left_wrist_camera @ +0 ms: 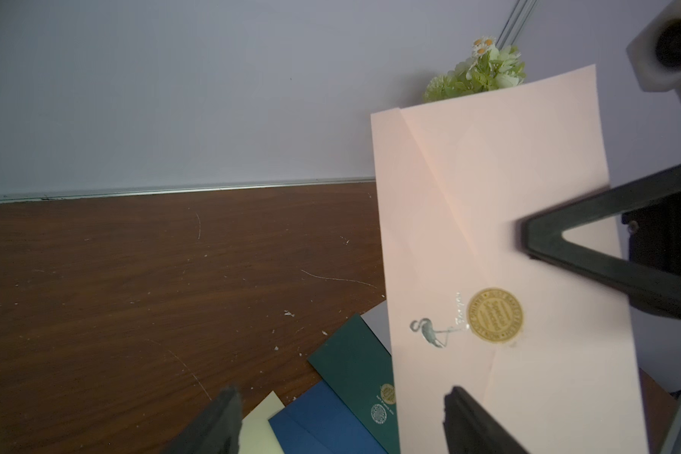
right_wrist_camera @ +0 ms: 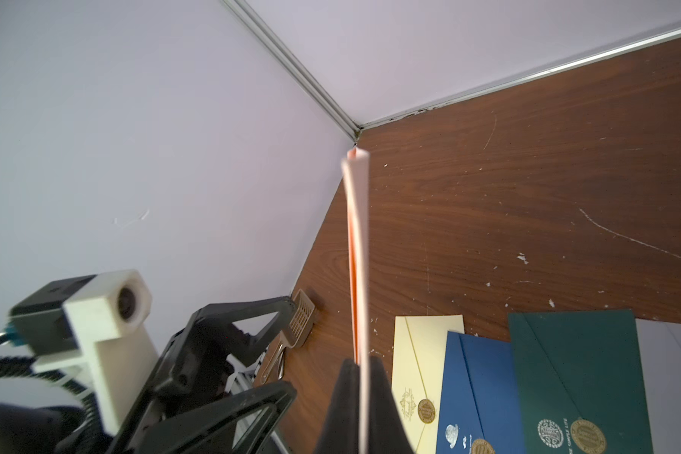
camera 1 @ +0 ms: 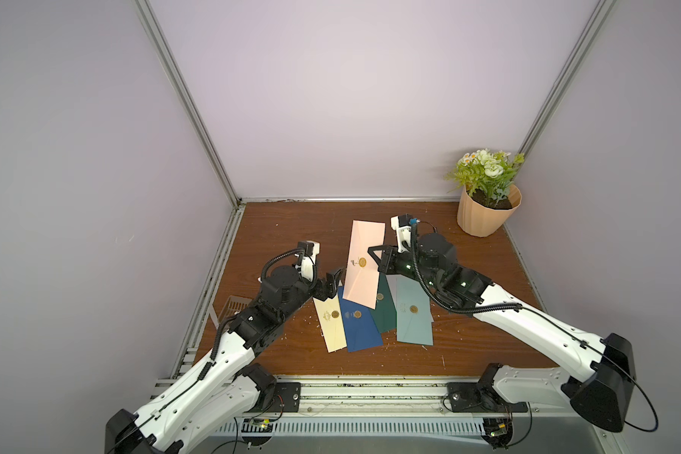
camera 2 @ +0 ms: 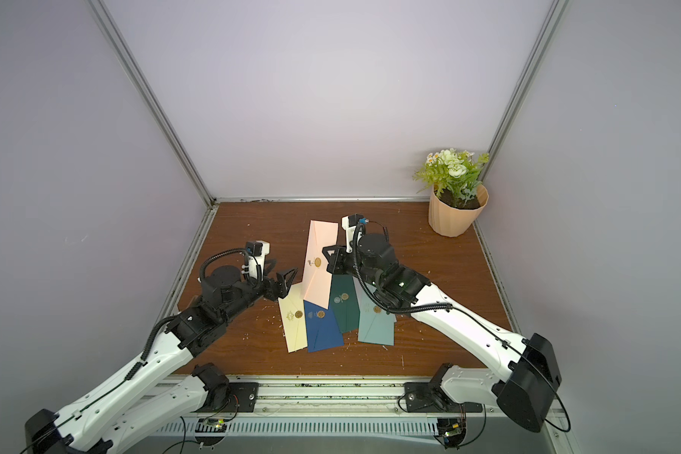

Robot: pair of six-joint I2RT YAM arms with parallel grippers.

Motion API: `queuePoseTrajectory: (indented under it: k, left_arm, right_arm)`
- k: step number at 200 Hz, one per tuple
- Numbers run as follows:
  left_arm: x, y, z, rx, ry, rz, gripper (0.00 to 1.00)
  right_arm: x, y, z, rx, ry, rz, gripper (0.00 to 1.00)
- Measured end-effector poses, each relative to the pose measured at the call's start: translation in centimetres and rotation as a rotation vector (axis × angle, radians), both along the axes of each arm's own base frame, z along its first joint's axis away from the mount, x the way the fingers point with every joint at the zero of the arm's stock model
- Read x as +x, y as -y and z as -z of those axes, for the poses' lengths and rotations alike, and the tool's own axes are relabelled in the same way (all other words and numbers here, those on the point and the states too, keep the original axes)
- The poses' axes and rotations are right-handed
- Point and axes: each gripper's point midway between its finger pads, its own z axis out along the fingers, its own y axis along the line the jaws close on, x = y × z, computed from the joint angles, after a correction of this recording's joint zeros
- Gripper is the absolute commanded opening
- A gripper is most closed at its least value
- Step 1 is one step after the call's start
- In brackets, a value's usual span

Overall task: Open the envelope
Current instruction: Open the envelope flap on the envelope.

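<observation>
Pink envelope (camera 1: 364,251) is being held up off the wooden table (camera 1: 291,220) by the right gripper (camera 1: 372,252), whose jaws are being kept pinched on its right long edge (paper showing edge-on between them in the right wrist view). Its long axis is running away from the robot, with the near end hanging over the fan of other envelopes (camera 1: 360,326) lying flat. Left gripper (camera 1: 337,276) is being held empty with jaws spread wide, just beside the envelope's left edge near its lower end. Gold seal (left_wrist_camera: 495,314) is being presented toward that gripper, lying beyond it and to its right. The left arm is being judged the free one for lifting the flap (left_wrist_camera: 468,204).
</observation>
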Motion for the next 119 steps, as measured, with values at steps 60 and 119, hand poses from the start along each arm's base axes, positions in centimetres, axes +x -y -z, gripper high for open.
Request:
queuePoseTrajectory:
  k: [60, 119]
  left_arm:
    - [0.4, 0.9, 0.7, 0.046, -0.010, 0.026, 0.81]
    - [1.1, 1.4, 3.1, 0.103, -0.076, 0.030, 0.84]
  right_arm:
    - [1.4, -1.4, 0.6, -0.103, -0.005, 0.080, 0.00]
    - [2.8, -2.6, -0.7, -0.125, 0.022, 0.102, 0.00]
